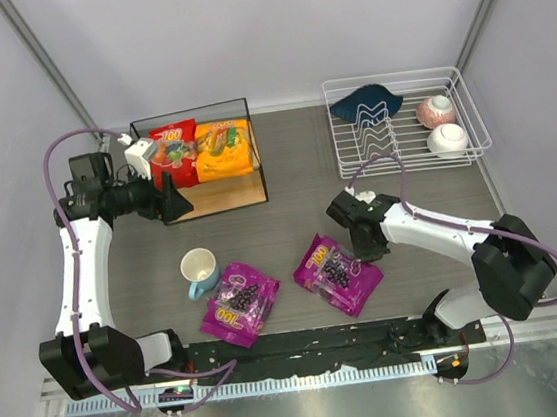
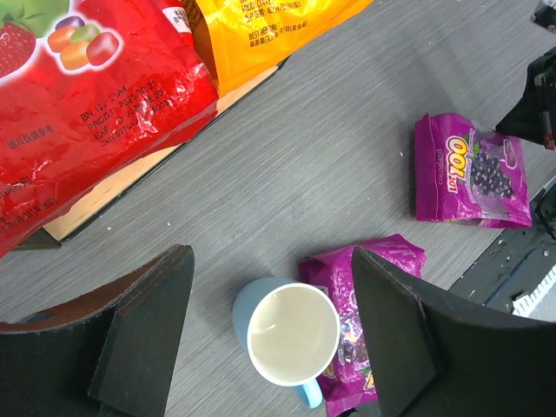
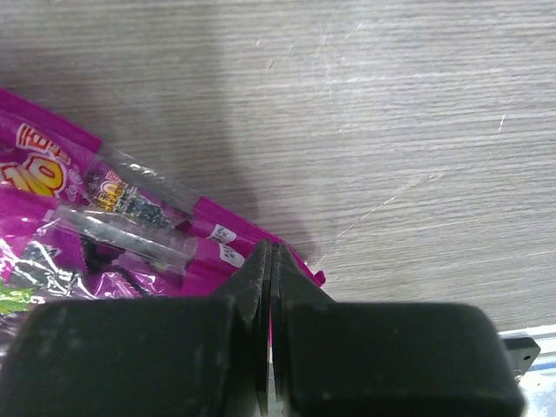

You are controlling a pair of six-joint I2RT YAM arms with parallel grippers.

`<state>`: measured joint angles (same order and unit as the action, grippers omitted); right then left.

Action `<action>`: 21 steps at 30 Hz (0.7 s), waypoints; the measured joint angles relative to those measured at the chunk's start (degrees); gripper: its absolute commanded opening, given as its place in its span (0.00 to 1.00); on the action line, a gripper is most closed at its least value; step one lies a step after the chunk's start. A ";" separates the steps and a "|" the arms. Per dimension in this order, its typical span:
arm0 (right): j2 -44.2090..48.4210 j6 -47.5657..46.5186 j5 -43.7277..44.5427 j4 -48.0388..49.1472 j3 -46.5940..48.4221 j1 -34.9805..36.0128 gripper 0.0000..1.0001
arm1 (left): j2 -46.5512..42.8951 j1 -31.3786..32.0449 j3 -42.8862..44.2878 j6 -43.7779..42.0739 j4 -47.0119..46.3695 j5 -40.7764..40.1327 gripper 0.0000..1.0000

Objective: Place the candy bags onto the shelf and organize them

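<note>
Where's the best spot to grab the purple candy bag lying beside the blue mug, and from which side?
Probably from straight above, pinching the purple bag at its right edge, away from the blue mug. It lies flat on the table, so only a thin edge lifts easily, and the mug crowds its far left corner.

A grey wood-grain table point(image 1: 296, 181) sits enclosed by plain pale walls point(image 1: 268, 28) under even light.
</note>
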<state>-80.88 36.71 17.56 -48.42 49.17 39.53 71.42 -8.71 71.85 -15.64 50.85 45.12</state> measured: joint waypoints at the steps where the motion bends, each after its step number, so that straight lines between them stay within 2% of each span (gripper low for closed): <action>1: -0.02 0.17 -0.22 -0.35 0.00 0.42 0.01 | 0.00 0.00 0.00 0.09 0.00 0.07 0.78; 9: -1.14 2.27 -2.32 -2.21 0.00 6.99 0.01 | 0.00 0.00 0.00 0.13 0.04 0.11 0.78; 11: -1.07 3.30 -2.67 -3.02 0.04 9.22 0.04 | 0.00 0.00 0.00 0.13 0.07 0.11 0.78; 15: 0.85 5.84 -1.60 -4.90 1.20 11.56 0.15 | 0.00 0.00 0.00 0.13 0.07 0.09 0.78; 18: 5.60 6.82 0.85 -5.22 3.91 11.69 0.27 | 0.00 0.00 -0.13 0.13 0.07 0.07 0.77; 19: 7.15 6.71 1.29 -4.79 4.79 11.76 0.37 | 0.00 0.00 -0.22 0.13 0.04 0.07 0.78; 21: 10.69 5.27 0.90 -1.73 6.19 12.02 0.44 | -0.04 0.00 -0.59 0.13 0.07 0.04 0.78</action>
<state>-70.19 41.98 18.46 -50.15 55.35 51.55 71.37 -8.71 71.26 -15.51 50.92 45.17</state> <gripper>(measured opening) 0.327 0.776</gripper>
